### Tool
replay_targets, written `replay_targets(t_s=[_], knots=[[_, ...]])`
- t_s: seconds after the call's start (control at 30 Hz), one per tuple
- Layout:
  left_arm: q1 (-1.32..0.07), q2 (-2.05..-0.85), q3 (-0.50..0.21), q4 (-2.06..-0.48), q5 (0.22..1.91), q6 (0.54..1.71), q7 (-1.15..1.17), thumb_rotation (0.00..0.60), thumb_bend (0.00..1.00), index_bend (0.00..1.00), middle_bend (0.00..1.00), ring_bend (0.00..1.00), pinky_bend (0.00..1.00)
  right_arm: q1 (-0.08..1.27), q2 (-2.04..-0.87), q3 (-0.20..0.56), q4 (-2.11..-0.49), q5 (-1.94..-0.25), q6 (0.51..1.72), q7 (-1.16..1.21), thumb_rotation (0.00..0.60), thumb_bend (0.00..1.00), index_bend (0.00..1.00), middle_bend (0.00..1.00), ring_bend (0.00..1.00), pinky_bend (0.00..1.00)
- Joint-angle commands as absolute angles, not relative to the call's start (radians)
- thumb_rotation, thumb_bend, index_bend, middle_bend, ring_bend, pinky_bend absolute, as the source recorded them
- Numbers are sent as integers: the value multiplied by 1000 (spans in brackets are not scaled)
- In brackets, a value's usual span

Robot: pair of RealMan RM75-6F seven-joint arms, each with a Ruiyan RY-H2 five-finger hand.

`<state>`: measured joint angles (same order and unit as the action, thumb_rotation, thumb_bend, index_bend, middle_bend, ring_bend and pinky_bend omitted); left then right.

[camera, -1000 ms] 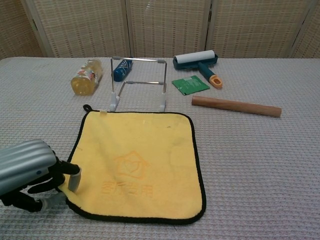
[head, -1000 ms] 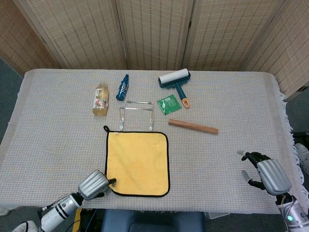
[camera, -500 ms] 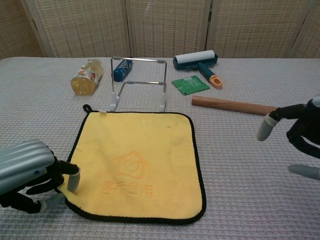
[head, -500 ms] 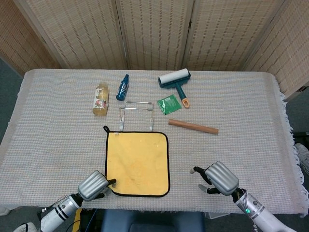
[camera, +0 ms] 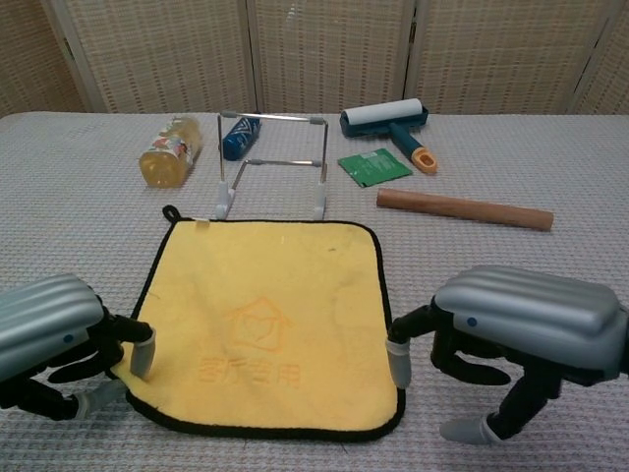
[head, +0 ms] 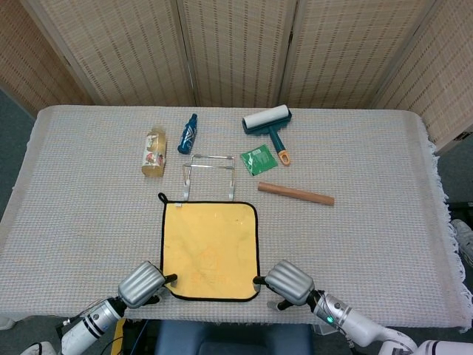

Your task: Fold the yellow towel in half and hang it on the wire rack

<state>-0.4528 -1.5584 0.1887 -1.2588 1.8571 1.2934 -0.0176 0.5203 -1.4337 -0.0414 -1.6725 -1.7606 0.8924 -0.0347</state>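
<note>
1. Yellow towel (head: 211, 250): black-edged, lies flat and unfolded near the front edge of the table (head: 369, 222), left of centre; a black hanging loop sits at its far left corner and an orange house-shaped print shows near the middle in the chest view.
2. Wire rack (head: 210, 176): stands upright on the table, its feet just beyond the towel's far edge; nothing hangs on it.
3. Left hand (head: 142, 282): at the towel's near left corner. The chest view shows its fingertips (camera: 141, 356) closed on the black hem there, the corner slightly raised between thumb and finger.
4. Right hand (head: 289, 282): at the towel's near right corner, fingers apart; one fingertip (camera: 398, 366) touches or hangs just over the hem, the thumb rests on the table beside it. It holds nothing.
5. Amber bottle (head: 154, 151): lying on its side, left of the rack.
6. Blue bottle (head: 188, 133): lying on its side behind the rack, beside the amber bottle.
7. Lint roller (head: 269, 124): white roll, teal handle with orange tip, lying far right of the rack.
8. Green packet (head: 259, 160): flat, just right of the rack, beside the roller handle.
9. Wooden rod (head: 295, 194): lying right of the rack, well apart from both hands.
</note>
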Motion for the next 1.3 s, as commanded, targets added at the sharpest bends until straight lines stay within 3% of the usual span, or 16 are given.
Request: replay_targets(t_s=[0.03,0.87,1.07,1.3], knots=[[-453,-1558,189,-1258,1857,1294,-17,600,511,577,941,869,933,549,-1477,-32,-1641,-1728,855,-59,600,228,438,909,1000,1000],[-442,-1554,195,-1252,1856,1315,-24,600,511,576,941,869,933,609,-1651,-36,-1482,-1662,870,-136,600,299,511,916,1000,1000],[-438,-1542,191,-1261,1846,1323,-46,600,511,576,941,869,933,611,-1654,-43,-1481,-1662,896,-134,600,381,568,920,1000,1000],[-463,-1502,173,-1322,1810,1294,-143,600,511,576,941,869,933,616,-1620,-21,-1516,-1625,912,-110,600,388,575,922,1000,1000]])
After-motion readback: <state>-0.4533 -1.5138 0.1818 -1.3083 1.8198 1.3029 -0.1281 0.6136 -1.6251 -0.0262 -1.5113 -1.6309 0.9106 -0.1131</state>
